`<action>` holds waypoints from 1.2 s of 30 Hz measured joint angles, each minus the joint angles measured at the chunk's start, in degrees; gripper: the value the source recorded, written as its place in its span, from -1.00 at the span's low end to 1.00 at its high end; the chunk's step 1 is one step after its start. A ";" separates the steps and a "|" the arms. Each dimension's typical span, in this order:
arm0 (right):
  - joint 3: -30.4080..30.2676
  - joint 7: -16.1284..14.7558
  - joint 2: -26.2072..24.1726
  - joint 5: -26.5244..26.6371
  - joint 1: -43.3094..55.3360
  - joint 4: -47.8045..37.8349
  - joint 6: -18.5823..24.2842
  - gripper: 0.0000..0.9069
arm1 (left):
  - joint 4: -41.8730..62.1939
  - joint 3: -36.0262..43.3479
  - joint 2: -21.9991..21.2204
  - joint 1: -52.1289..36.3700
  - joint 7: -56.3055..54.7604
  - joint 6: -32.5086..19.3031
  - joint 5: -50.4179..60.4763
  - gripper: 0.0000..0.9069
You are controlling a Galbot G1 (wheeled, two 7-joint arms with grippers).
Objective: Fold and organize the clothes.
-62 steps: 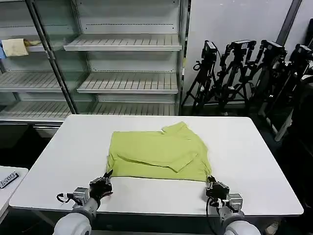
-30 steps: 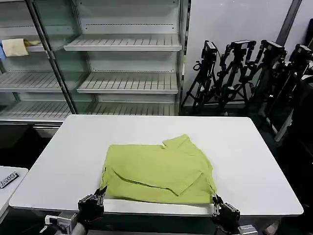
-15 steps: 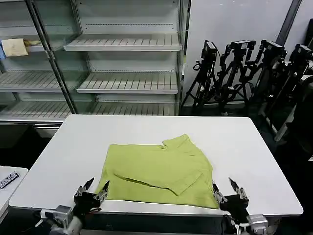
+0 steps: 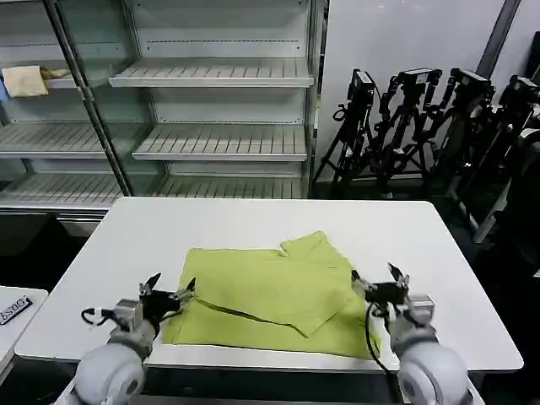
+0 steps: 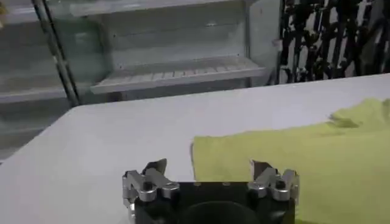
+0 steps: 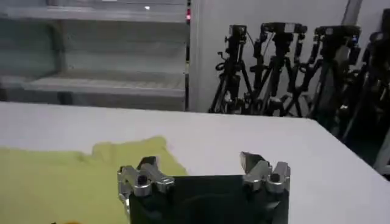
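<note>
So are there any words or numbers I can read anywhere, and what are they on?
Dark printed characters on the white object beside the table's left edge: too small and tilted to read for sure.
Lime-green T-shirt: no print showing on the side facing up.
Shelves, tripods, left gripper and right gripper: no readable text.

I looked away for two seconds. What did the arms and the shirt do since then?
Both grippers dragged the T-shirt toward the table's near edge, let its near corners go, then rose. The left gripper and right gripper now hover beside it, jaws open. The shirt stayed folded; the shelves are unchanged.
</note>
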 measured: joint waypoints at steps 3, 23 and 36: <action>-2.57 0.18 0.92 0.90 5.15 -4.63 -0.28 1.00 | 3.30 2.55 -0.24 -4.33 -0.49 0.79 -1.02 1.00; -12.61 -1.20 8.63 3.34 25.45 -30.49 -1.09 1.00 | 22.09 13.48 -3.23 -23.90 -0.53 1.64 -3.40 1.00; -14.20 -1.29 10.00 4.77 26.62 -35.09 -1.13 -1.00 | 25.37 14.98 -3.07 -25.55 1.22 1.83 -3.96 -0.96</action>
